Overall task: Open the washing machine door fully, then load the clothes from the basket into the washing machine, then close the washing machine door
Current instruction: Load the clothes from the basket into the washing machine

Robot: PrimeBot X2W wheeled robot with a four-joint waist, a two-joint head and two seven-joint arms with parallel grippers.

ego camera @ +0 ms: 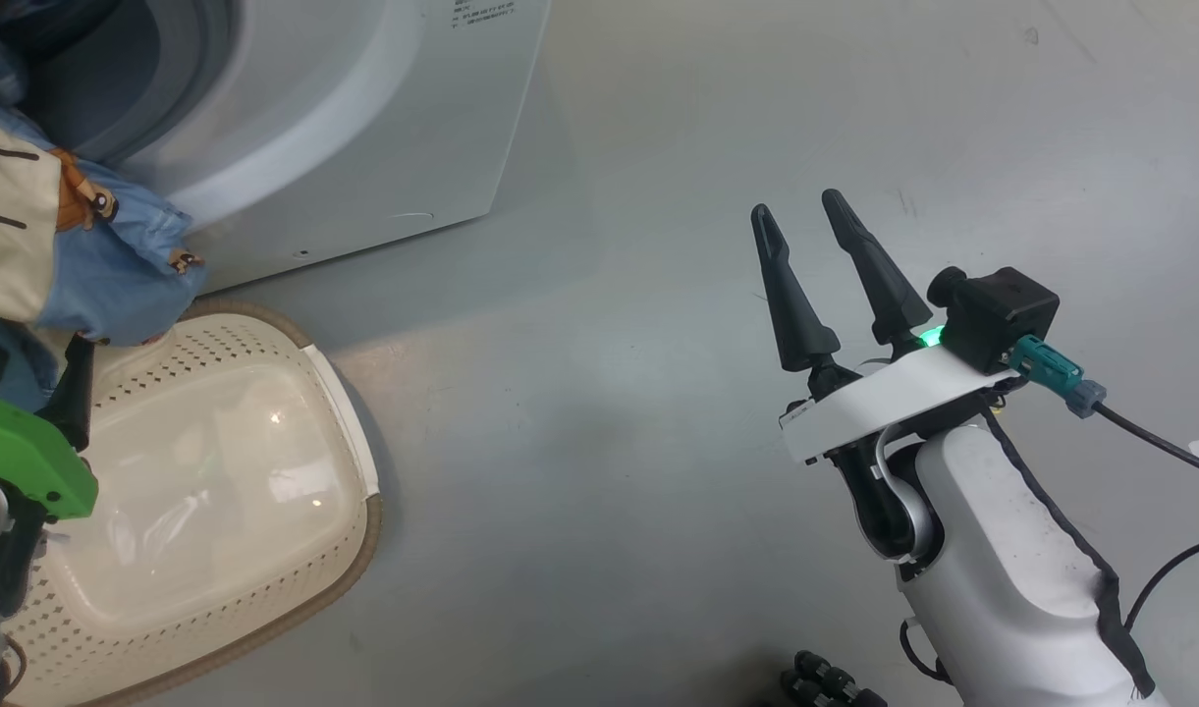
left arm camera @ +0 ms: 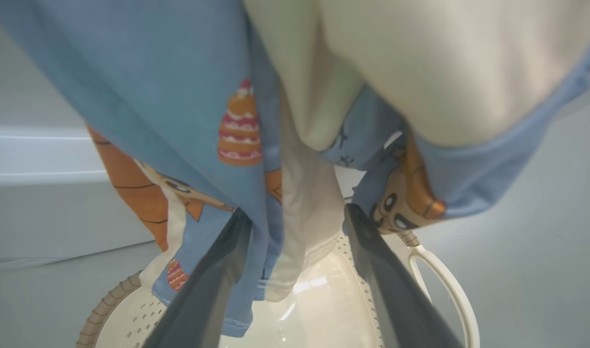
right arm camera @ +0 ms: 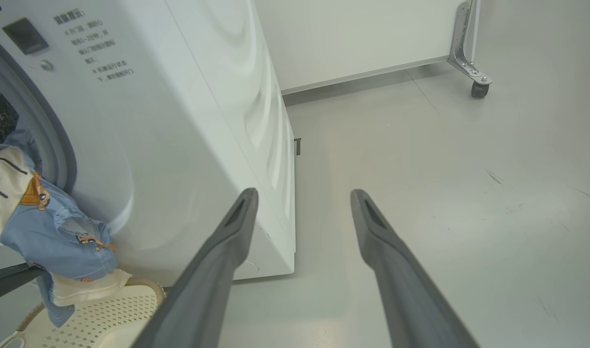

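- The light blue cotton clothes (ego camera: 98, 265), printed with orange cartoon figures and backed with cream-white fabric, spill out of the large white front-loading washing machine (ego camera: 363, 128). They hang from the lower lip of its round opening down its front.
- Their long axis runs from the opening downward, and the loose end dangles just above the cream-white perforated plastic basket (ego camera: 216, 471) at the machine's foot. The basket's floor looks bare.
- My left gripper (left arm camera: 297, 212) is right under that hanging end. Its jaws are spread wide with folds of cloth draped between the dark fingers (left arm camera: 212, 280), loose rather than pinched.
- My right gripper (ego camera: 797, 204) is also spread and carries nothing. It is well apart from the clothes, over grey floor past the machine's right corner.
- I judge the left arm to be the nearer one: the cloth lies above and ahead of its fingers, so it would have to go up and into the opening.
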